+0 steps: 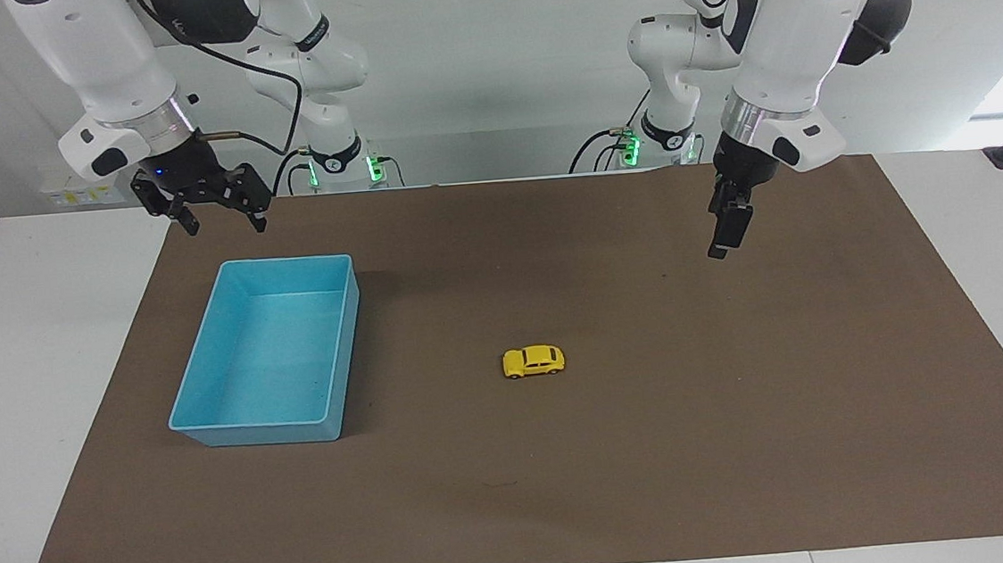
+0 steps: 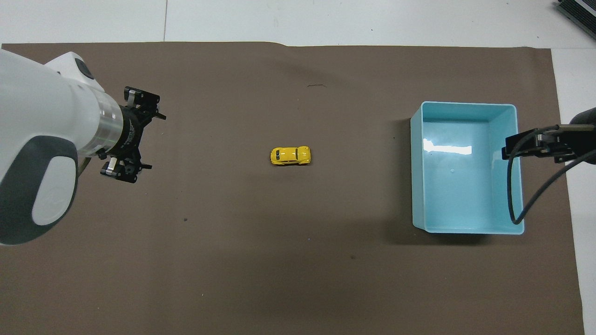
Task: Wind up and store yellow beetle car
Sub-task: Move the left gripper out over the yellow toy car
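Observation:
The yellow beetle car [image 1: 533, 361] stands on its wheels in the middle of the brown mat; it also shows in the overhead view [image 2: 290, 156]. The light-blue bin [image 1: 249, 423] sits empty toward the right arm's end of the table, its rim showing in the overhead view [image 2: 468, 104]. My left gripper [image 1: 724, 237] hangs open in the air over bare mat between the car and the left arm's end; it also shows in the overhead view [image 2: 139, 135]. My right gripper [image 1: 224, 221] is open and empty, raised beside the bin's rim [image 2: 535, 145], and waits.
The brown mat [image 1: 747, 441] covers most of the white table [image 1: 34, 372]. A black cable [image 2: 517, 195] hangs from the right arm over the bin's end.

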### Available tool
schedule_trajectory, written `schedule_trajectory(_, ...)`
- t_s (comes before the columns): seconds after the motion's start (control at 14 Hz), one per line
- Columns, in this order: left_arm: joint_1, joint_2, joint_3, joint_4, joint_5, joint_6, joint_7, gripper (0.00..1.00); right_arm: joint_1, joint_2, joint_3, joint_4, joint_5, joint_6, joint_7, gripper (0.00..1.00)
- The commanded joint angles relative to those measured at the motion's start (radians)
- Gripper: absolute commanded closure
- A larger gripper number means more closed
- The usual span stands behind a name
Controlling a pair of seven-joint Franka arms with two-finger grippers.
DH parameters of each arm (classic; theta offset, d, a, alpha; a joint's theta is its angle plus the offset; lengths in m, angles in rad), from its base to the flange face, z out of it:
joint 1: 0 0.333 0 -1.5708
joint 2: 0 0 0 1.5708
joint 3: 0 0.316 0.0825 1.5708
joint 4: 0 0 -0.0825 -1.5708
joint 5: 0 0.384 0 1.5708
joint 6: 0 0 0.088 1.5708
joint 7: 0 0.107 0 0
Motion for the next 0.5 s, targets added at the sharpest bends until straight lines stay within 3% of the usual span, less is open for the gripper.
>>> schedule_trajectory(0.0, -0.054, 0.05, 0.017, 0.0, -0.003, 0.068, -0.208, 0.0, -0.014, 0.001, 0.009, -0.003, 0.006, 0.011, -0.018, 0.0)
schedule_trajectory(0.43, -0.183, 0.245, 0.017, 0.112, 0.063, 0.107, -0.553, 0.0, -0.014, 0.001, 0.009, -0.003, 0.006, 0.009, -0.018, 0.0)
